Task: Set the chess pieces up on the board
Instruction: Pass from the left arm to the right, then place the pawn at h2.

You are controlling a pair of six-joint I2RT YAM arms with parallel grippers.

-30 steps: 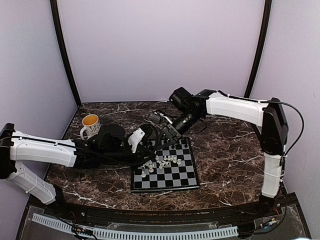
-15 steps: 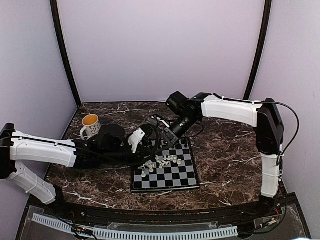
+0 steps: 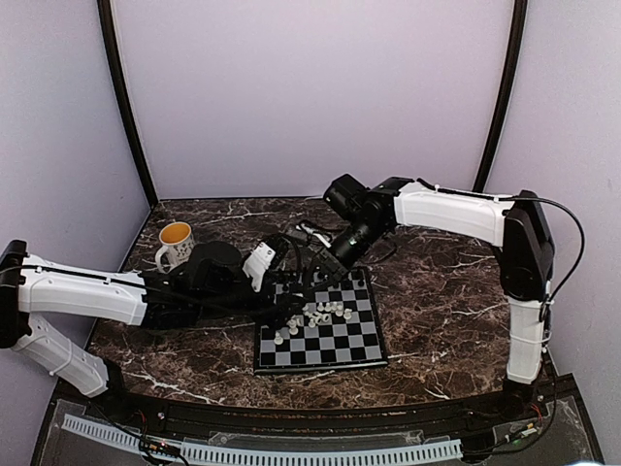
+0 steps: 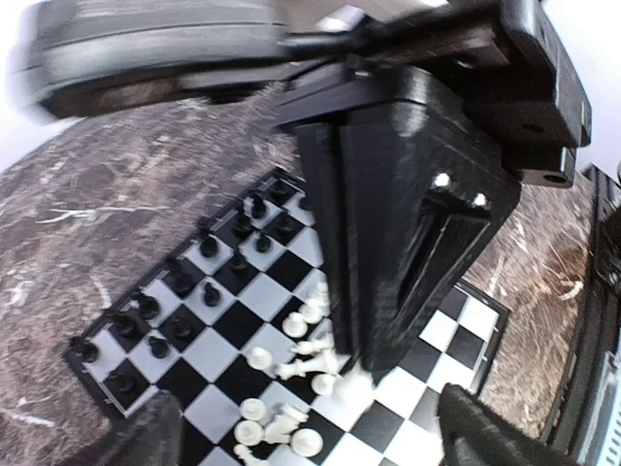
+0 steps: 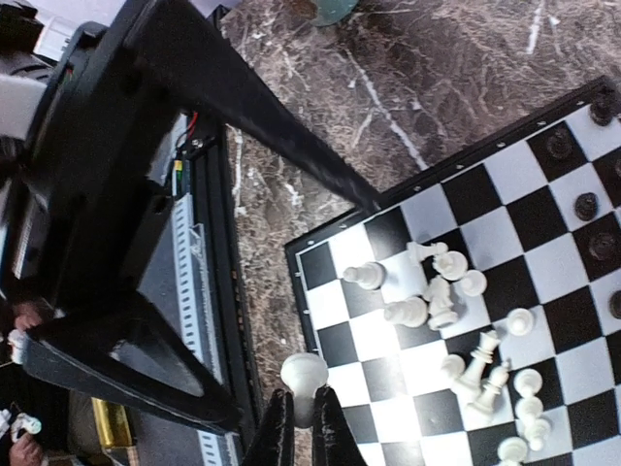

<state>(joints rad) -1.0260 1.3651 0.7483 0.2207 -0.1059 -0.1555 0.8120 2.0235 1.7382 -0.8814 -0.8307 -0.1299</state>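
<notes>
Board [image 3: 340, 351] lies flat on the dark marbled table [image 3: 437, 301], so I'll place everything else off that. Both arms reach in over its far half, one from each side.

Black pieces [image 4: 209, 248] stand upright in roughly two rows along the board's far edge. White pieces [image 5: 446, 301] are a different story. They're in a messy clump around the middle of the board, a bit toward its left side. From the right wrist camera you can see several tipped over on their sides, a couple leaning on each other. A few do stand upright at the fringe of the clump.

The right claw [image 5: 303, 416] is pinched shut on a white pawn [image 5: 304, 372]. The two fingers squeeze its lower part and the rounded end pokes out past the fingertips. From the left wrist camera that pawn hangs right at the edge of the white clump, well above the board. It's not touching a square.

The left claw [image 4: 312, 442] is spread wide with nothing in it. Its fingers [image 4: 146, 437] only show as blurry dark lumps in the bottom corners of its own camera. They're well apart, with the white clump and the right claw's tip between them. It sits above the board's left part, close beside the right claw.

There's also a mug [image 3: 175, 245], white with a yellow inside. It stands on the table off the board's far-left corner, well apart from the board.
</notes>
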